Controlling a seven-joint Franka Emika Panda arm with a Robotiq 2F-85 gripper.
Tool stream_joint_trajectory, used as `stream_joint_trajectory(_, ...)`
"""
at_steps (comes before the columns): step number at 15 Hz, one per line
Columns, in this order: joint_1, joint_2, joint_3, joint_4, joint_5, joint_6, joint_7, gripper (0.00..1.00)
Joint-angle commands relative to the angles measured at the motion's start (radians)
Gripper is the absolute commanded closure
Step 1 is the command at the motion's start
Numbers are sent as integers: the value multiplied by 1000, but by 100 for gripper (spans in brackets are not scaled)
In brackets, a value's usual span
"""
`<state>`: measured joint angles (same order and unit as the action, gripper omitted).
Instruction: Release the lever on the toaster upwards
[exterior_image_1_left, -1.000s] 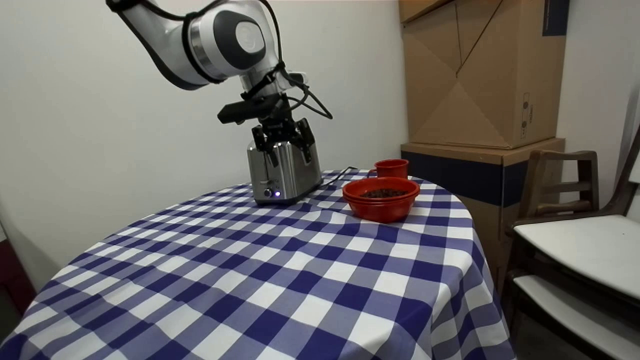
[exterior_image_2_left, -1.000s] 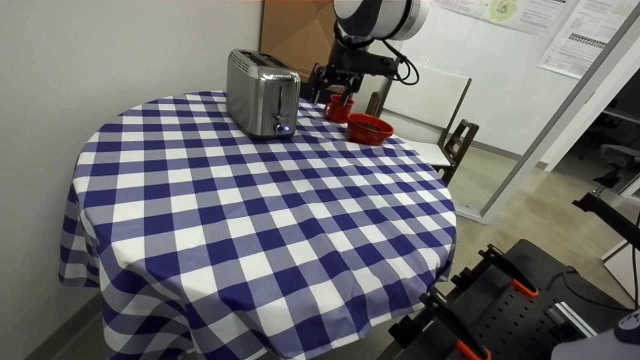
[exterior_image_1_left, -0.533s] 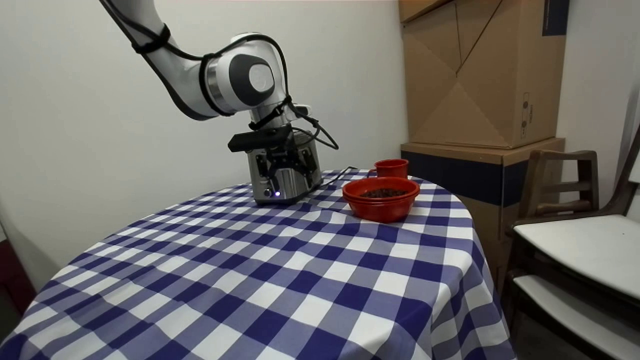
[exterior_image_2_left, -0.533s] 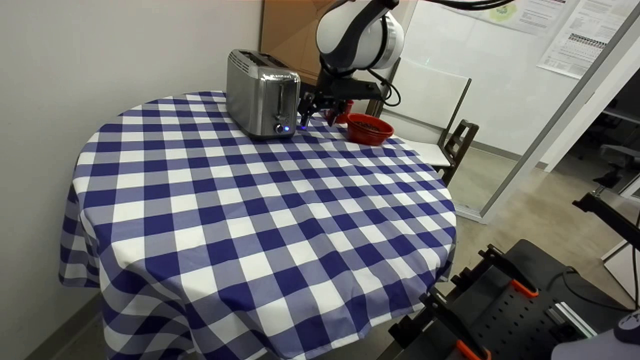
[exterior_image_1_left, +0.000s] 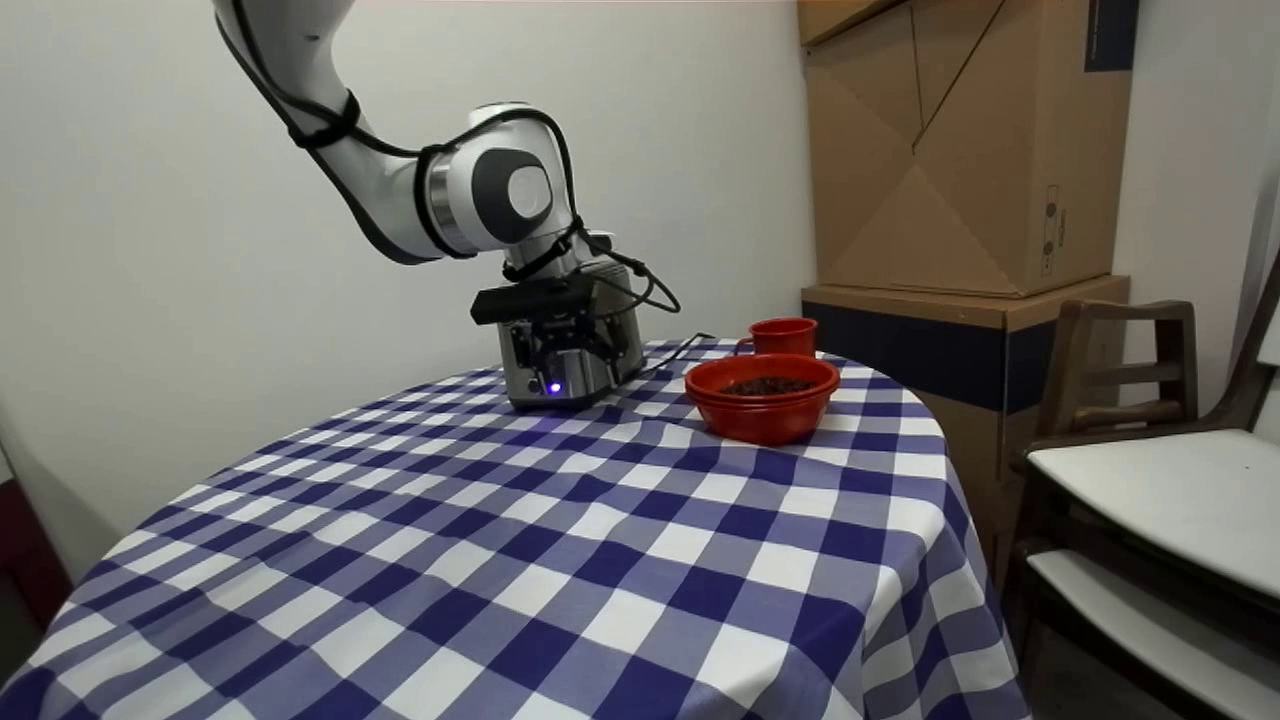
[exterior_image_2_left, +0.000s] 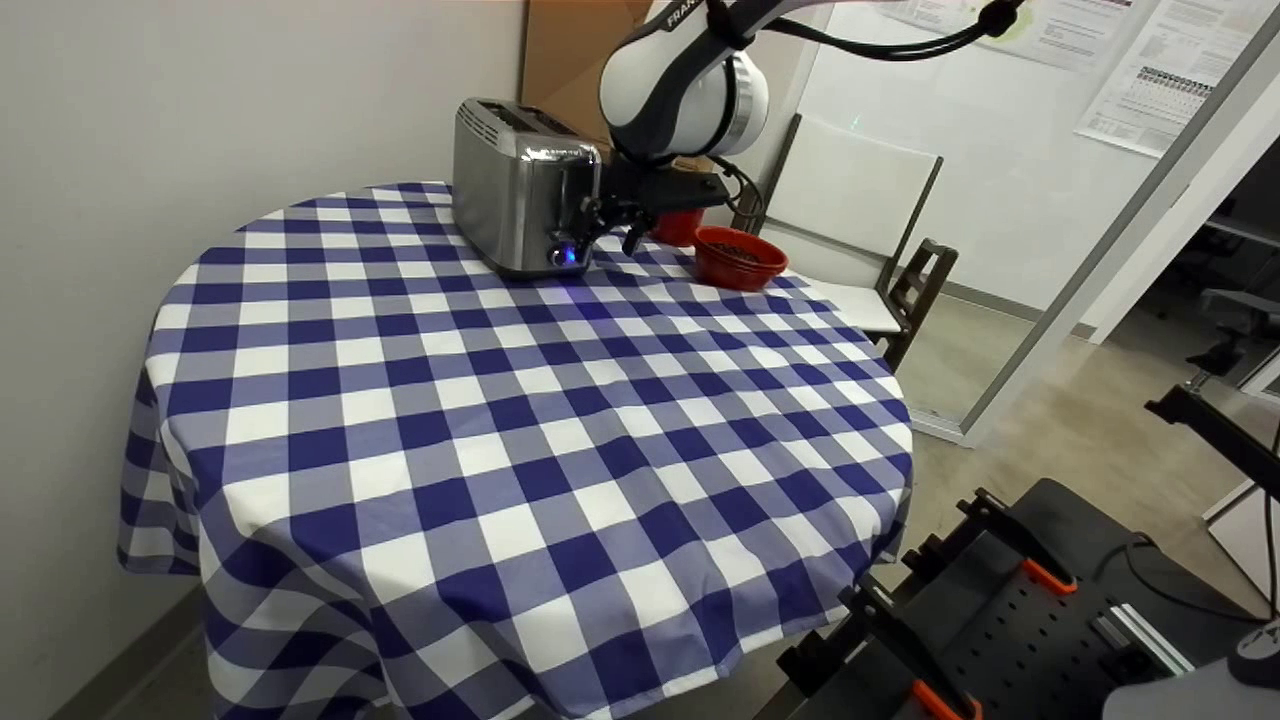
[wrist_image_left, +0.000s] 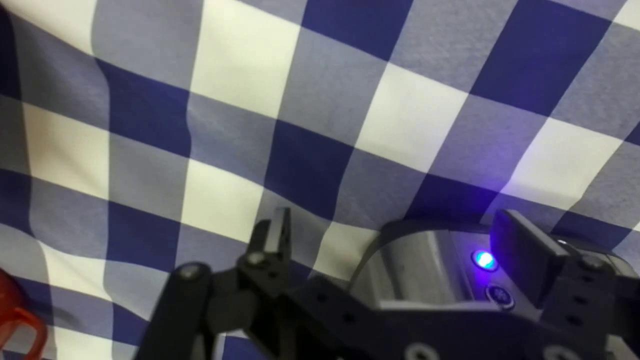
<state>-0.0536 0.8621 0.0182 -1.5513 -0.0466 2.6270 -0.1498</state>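
The silver-grey toaster (exterior_image_2_left: 490, 190) stands upright on the checked tablecloth. It shows in both exterior views, partly behind my gripper in one of them (exterior_image_1_left: 630, 335). Its control end (wrist_image_left: 415, 270), with a glowing blue button (wrist_image_left: 484, 260), shows in the wrist view. My gripper (exterior_image_2_left: 608, 242) is low at that end, its fingers wide apart with nothing between them. In the wrist view my gripper (wrist_image_left: 395, 220) has one finger in front of the button panel and the other beyond the toaster's side. The lever is hidden behind the gripper; whether a finger touches it, I cannot tell.
Red stacked bowls (exterior_image_1_left: 762, 415) with dark contents and a red mug (exterior_image_1_left: 785, 338) stand beside the toaster; the mug's handle shows in the wrist view (wrist_image_left: 30, 330). A wall is behind the toaster. Cardboard boxes (exterior_image_1_left: 950, 170) and a chair (exterior_image_2_left: 850, 190) stand past the table.
My gripper has come down from beside the toaster, about level with its top, to its control end and moved closer to it. It stays open. The toaster, bowls and mug have not moved.
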Motion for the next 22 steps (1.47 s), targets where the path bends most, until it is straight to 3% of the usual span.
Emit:
stream_joint_trajectory(1,1,47,-2,65,-25,18,-40,0)
stream_joint_trajectory(9,-6,36,29,13,-10,266,-35,0)
stream_joint_trajectory(13,-20,15,60,12,10,129,-34,0)
stream_joint_trajectory(18,-29,-27,84,67,101,-244,6,0)
stream_joint_trajectory(22,-9,-62,80,95,170,-384,81,0)
